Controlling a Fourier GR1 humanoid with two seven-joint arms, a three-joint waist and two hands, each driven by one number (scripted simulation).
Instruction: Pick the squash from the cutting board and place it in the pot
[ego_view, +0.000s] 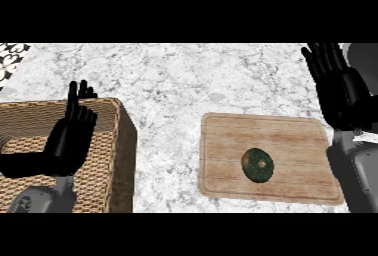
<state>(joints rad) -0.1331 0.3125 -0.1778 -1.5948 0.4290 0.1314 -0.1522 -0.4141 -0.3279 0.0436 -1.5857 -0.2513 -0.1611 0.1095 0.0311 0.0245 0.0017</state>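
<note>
A dark green oval squash (258, 164) lies on the wooden cutting board (295, 135) at the right of the marble counter. My right hand (337, 85) is raised at the right edge, fingers straight and open, beyond the board's far right corner and apart from the squash. My left hand (72, 134) stands open at the left with fingers up, over a woven basket (111, 150). The grey edge of a pot shows at the top right corner.
The woven basket fills the lower left, its tall side wall facing the board. Bare marble counter (177, 85) lies between basket and board and across the back. A patterned surface (11, 57) shows at the top left corner.
</note>
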